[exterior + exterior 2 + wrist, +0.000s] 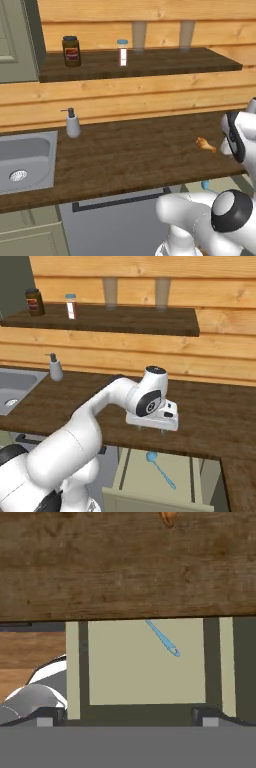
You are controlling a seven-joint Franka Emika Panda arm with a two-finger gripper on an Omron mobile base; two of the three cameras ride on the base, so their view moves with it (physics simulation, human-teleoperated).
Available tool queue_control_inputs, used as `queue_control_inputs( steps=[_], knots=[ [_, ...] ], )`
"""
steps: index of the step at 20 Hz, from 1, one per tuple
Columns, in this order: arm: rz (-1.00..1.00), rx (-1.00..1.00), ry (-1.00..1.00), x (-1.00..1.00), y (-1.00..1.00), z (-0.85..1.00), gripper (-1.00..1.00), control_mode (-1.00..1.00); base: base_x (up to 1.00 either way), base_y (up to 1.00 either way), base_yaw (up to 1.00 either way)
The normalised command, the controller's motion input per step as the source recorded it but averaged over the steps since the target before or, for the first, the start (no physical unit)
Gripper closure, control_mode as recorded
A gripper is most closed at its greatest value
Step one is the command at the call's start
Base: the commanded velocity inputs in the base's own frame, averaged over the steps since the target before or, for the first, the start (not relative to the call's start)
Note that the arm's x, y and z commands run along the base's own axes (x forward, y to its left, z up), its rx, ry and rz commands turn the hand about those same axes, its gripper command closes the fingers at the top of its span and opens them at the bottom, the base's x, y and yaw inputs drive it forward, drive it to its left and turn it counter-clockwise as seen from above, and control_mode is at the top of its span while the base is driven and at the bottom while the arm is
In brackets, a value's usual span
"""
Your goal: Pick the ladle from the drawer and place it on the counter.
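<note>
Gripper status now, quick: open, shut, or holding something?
Gripper: open and empty, above the open pale grey-green drawer; the small light-blue ladle lies inside the drawer, not grasped.

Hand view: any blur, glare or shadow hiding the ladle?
Hand view: sharp and glare-free; the ladle reads clearly on the drawer floor, its bowl end hidden behind the counter edge. Right base view: flat, even light, ladle fully visible.
</note>
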Motion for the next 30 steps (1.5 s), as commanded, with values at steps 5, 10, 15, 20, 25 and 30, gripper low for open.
queue_control_inputs(
  steps=[5, 10, 15, 20, 25, 30],
  knots=[
    [0.00, 0.00, 0.09, -0.67, -0.74, -0.87, -1.00, -1.00, 0.00, 0.00, 0.00],
    [0.00, 0.00, 0.09, -0.41, -0.51, -0.57, -1.00, -1.00, 0.00, 0.00, 0.00],
    [0.00, 0.00, 0.01, -0.01, -0.17, -0.38, -1.00, -1.00, 0.00, 0.00, 0.00],
    [0.00, 0.00, 0.01, 0.01, 0.01, -0.44, -1.00, -1.00, 0.00, 0.00, 0.00],
    [0.00, 0.00, 0.00, -0.24, 0.04, -0.61, -1.00, -1.00, 0.00, 0.00, 0.00],
    [0.00, 0.00, 0.00, -0.17, 0.01, -0.43, -1.00, -1.00, 0.00, 0.00, 0.00]
  ],
)
